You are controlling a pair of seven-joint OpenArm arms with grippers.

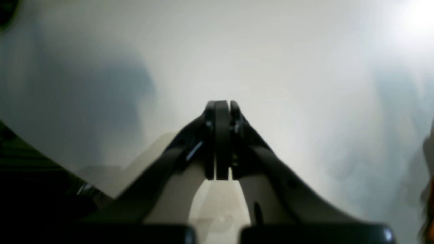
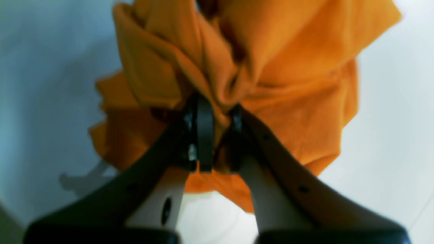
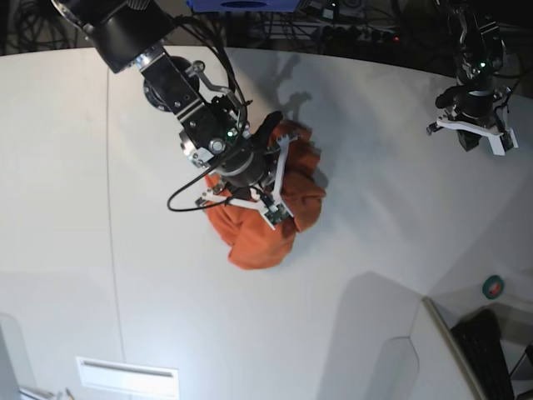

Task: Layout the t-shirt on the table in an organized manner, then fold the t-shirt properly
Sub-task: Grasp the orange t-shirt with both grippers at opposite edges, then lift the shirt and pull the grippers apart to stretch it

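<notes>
The orange t-shirt [image 3: 265, 223] lay bunched mid-frame on the white counter [image 3: 100, 208], right hand [image 2: 217, 135] pinching a fold; left hand [image 1: 222, 139] clenched empty, upper right.

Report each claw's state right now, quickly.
Left claw: closed, empty, over the bare table.
Right claw: closed on a bunched fold of the t-shirt.

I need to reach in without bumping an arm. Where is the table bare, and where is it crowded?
The white matte table is bare left of the thin dark seam, along the near edge, and between the crumpled orange fabric t-shirt and the left gripper. It is crowded at centre, where the right gripper pinches the shirt.
</notes>
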